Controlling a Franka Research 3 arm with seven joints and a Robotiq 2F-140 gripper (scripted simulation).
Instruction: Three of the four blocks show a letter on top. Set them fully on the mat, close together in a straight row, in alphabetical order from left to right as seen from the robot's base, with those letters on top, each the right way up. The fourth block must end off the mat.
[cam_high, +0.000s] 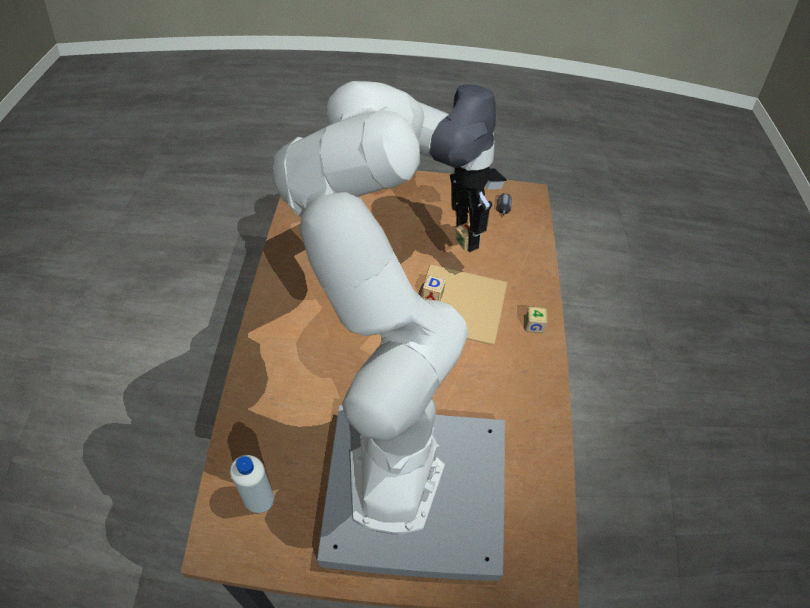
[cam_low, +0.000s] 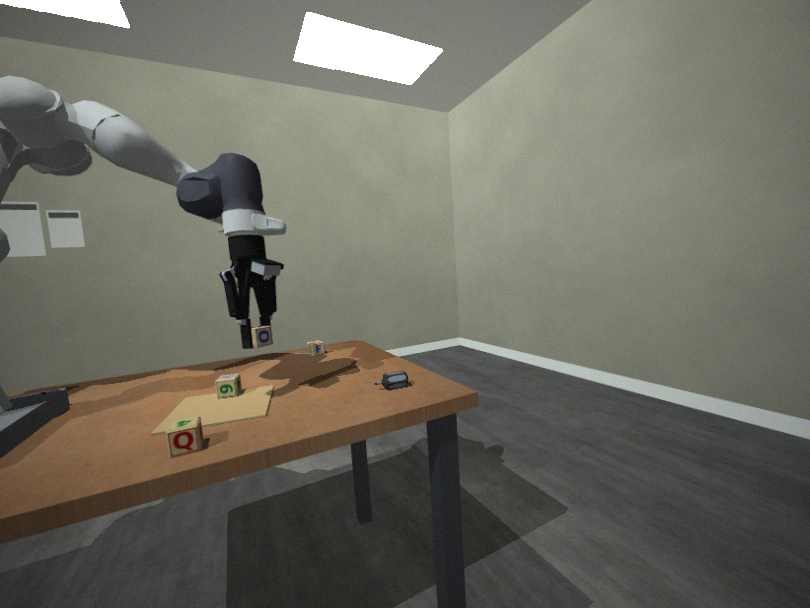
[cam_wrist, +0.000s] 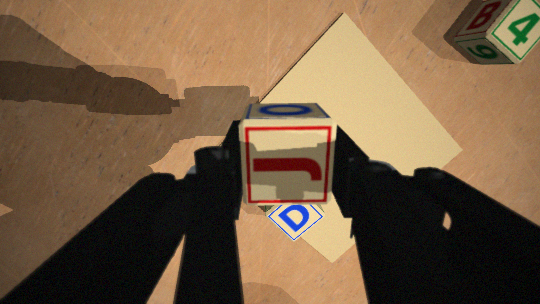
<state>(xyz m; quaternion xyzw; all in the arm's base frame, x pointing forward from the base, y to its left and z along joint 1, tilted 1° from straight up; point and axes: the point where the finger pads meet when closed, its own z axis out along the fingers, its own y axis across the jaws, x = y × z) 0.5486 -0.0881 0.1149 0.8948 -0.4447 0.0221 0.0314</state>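
So the gripper (cam_high: 465, 236) (cam_low: 257, 333) (cam_wrist: 282, 140) has the J block (cam_high: 462, 237) (cam_low: 263, 336) (cam_wrist: 289, 165) pinched between its fingers, one on each side, held up in the air above the table (cam_high: 523, 392) (cam_low: 327, 418) (cam_wrist: 150, 30). Red J is on top, with a blue O on one side, and it's just past the far side of the mat (cam_high: 477, 314) (cam_low: 215, 409) (cam_wrist: 375, 90) as seen from the base.

The D block (cam_high: 433, 286) (cam_low: 228, 386) (cam_wrist: 295, 216) sits near the mat's far-left corner, D facing up. Can't quite tell if it's fully on there. The block with a green 4 on top (cam_high: 536, 319) (cam_low: 185, 437) (cam_wrist: 505, 35) is off the mat, over to its right, with a red Q on one side.

Last one is the block with a blue F on its side (cam_low: 316, 348), way off the mat on the far part of the table; too small to read its top.

There's also a small dark gadget (cam_high: 503, 203) (cam_low: 395, 380) near the far-right corner, and a white bottle with a blue cap (cam_high: 253, 485) standing left of the base.
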